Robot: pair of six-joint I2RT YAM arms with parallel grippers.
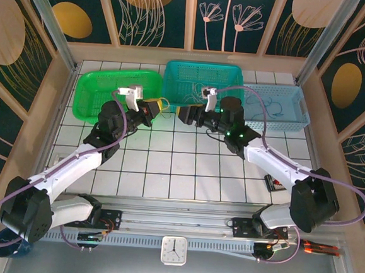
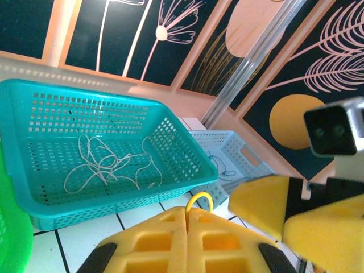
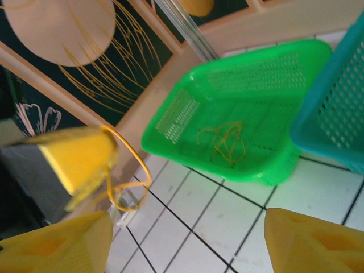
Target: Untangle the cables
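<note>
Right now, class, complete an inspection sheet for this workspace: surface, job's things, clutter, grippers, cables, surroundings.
Surface: white tiled table.
Job's things: white cables in teal basket; yellow-orange cables in green basket; thin cable in light blue basket.
Clutter: small dark object on the tiles by the right arm; clock at the near edge.
Grippers: left gripper shut on a yellow-orange cable; right gripper open, nothing between its fingers.
Cables: purple hoses along both arms.
Surroundings: floral wall panels.
</note>
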